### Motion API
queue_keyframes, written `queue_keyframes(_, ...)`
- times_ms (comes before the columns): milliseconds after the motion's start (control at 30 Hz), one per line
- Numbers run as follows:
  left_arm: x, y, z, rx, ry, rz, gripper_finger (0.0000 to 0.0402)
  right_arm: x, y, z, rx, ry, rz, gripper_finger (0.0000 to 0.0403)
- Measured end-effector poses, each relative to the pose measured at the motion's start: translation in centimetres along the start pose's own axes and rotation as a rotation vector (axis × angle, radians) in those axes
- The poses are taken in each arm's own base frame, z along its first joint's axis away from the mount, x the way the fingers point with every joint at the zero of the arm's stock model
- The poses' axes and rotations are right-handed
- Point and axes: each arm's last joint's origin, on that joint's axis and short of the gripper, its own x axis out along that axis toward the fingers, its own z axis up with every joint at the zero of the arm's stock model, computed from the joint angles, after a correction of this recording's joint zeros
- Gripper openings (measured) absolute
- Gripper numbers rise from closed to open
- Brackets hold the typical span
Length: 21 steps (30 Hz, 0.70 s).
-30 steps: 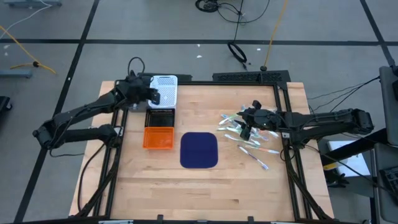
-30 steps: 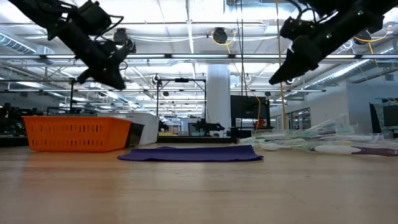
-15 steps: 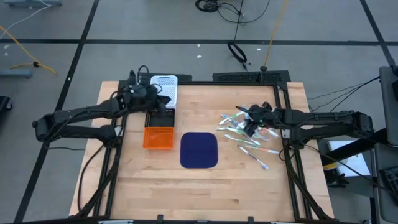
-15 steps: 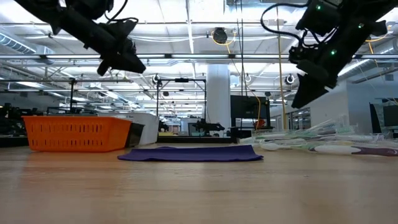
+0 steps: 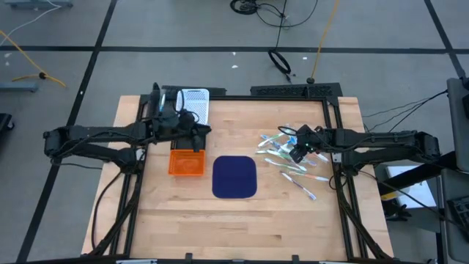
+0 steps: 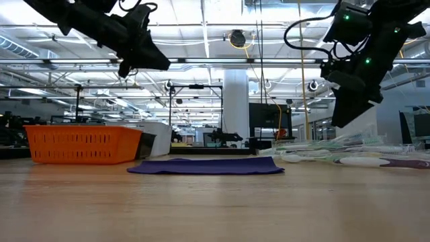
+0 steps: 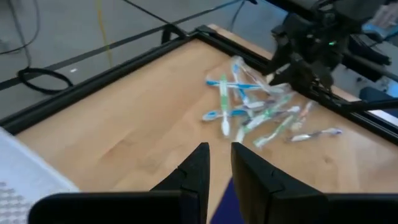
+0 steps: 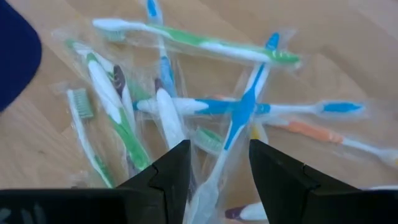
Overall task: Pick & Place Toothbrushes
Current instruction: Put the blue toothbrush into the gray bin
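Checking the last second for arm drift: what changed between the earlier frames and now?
The left gripper swung from over the white basket toward the orange basket, nothing seen between its narrowly parted fingers. The right gripper, open, edged lower over the toothbrushes, gripping none. Toothbrushes, both baskets and the blue mat stayed put.

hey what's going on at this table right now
The right gripper hangs open just above the pile of wrapped toothbrushes on the table's right side, holding nothing yet. The left gripper, nearly closed and empty, hovers over the black basket near the orange basket and white basket. The blue mat lies bare mid-table.
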Motion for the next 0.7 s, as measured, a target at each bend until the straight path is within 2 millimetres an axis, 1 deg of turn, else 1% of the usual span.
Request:
queue_keyframes(267, 1.8, -1.1, -0.9, 0.017, 0.010, -0.045, 0.0065, 1.3, -0.7, -1.8, 0.018, 0.071, -0.019, 0.0155)
queue_keyframes(567, 3.2, -1.7, -1.5, 0.024, -0.002, -0.073, 0.0065, 2.2, -0.9, -2.7, 0.021, 0.085, 0.012, 0.0154)
queue_keyframes(633, 3.5, -1.8, -1.6, 0.025, -0.007, -0.078, 0.0065, 2.2, -0.9, -2.7, 0.020, 0.083, 0.012, 0.0144)
queue_keyframes(700, 3.8, -1.8, -1.8, 0.025, 0.001, -0.076, 0.0065, 2.2, -0.8, -2.7, 0.016, 0.082, 0.013, 0.0124)
